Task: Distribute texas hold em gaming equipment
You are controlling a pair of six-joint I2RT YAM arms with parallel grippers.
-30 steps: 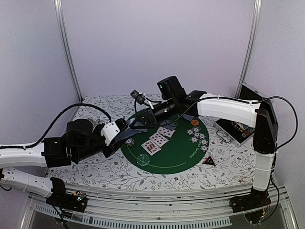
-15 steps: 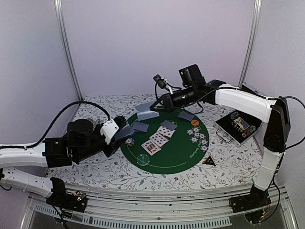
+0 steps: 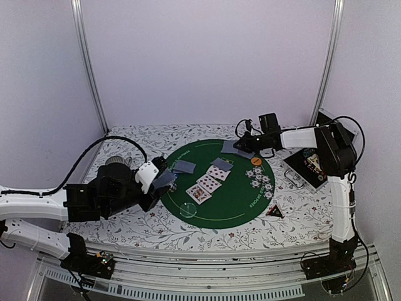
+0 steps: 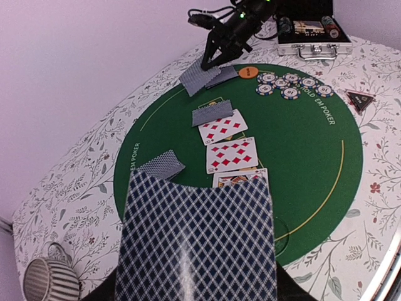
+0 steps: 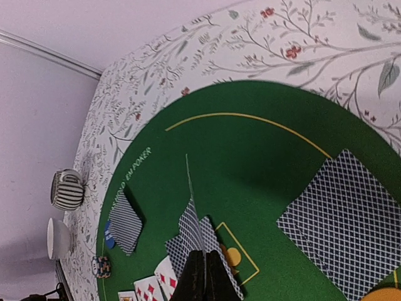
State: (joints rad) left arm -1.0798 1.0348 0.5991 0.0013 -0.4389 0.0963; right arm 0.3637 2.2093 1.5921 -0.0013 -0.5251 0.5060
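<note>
Showing three face-up cards (image 4: pixel 230 153), one orange button (image 4: pixel 248 72).

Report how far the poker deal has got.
Done: three face-up cards at the middle of the mat, face-down cards dealt nearby. In hand: right gripper pinches one card above its far edge; left gripper holds the deck. At the right: chips sit bunched, orange button beside them.

A striped mug (image 4: pixel 50 282) stands on the floral tablecloth (image 3: pixel 294 213) at the left, just off the round green mat (image 4: pixel 313 150), with a white bowl (image 5: pixel 57 238) beside it. An open silver case (image 4: pixel 307 37) lies at the right. A small black triangle (image 4: pixel 359 98) sits just off the mat's right edge.
</note>
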